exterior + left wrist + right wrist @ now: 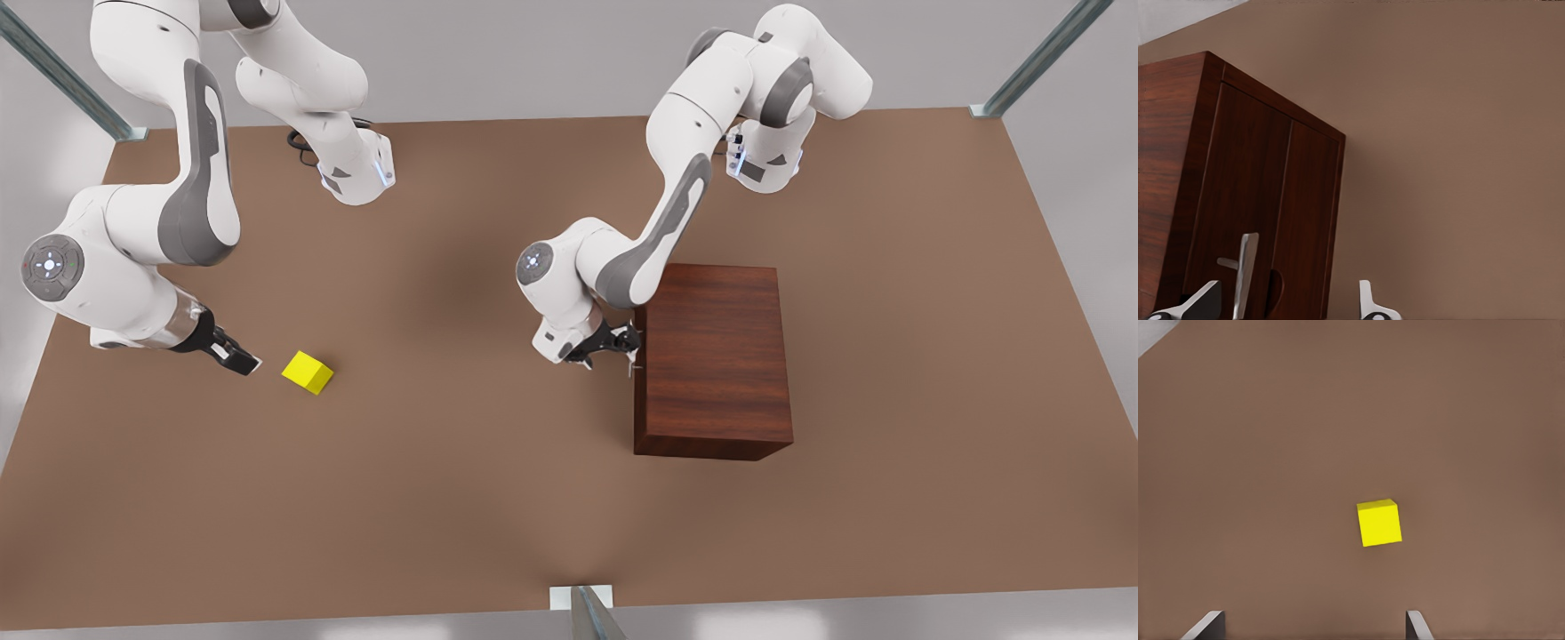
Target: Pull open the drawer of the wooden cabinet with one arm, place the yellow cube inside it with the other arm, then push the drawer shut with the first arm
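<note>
A plain brown tabletop (498,498) spreads across most of the frame. Grey metal struts (67,76) slant in at the upper corners. Another strut (591,613) stands at the bottom centre.

wooden cabinet (713,356) upright, drawer (1265,220) shut; yellow cube (308,372) on table, well apart.
</note>
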`<state>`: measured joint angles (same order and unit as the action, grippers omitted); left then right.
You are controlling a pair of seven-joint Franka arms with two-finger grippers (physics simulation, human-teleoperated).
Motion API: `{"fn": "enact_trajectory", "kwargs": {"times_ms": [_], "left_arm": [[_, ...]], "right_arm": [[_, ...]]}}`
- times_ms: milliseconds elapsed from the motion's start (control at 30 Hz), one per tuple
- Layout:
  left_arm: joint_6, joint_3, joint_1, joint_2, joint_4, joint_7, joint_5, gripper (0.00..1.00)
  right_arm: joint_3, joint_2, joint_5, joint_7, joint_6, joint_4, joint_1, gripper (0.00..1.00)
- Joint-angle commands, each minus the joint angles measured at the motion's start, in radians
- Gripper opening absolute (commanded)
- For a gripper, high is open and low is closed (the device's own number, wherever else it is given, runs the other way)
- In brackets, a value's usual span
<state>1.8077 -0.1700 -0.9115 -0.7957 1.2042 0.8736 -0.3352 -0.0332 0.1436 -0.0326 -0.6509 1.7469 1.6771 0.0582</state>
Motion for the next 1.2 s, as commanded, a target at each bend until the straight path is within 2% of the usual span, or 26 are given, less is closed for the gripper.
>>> {"fn": "enact_trajectory", "kwargs": {"times_ms": [0,333,1167], "left_arm": [[-0.024,0.000,0.000,0.001,0.000,0.096,-0.031,1.00],[0.030,0.003,0.020,-0.036,0.003,0.113,0.050,1.00],[0.134,0.032,-0.066,-0.134,-0.202,0.321,0.062,1.00]], "right_arm": [[-0.001,-0.001,0.000,-0.116,0.000,0.000,-0.001,1.00],[-0.004,0.007,0.000,-0.116,0.000,-0.002,-0.001,1.00],[-0.005,0.016,0.000,-0.116,-0.001,-0.002,-0.017,1.00]]}}
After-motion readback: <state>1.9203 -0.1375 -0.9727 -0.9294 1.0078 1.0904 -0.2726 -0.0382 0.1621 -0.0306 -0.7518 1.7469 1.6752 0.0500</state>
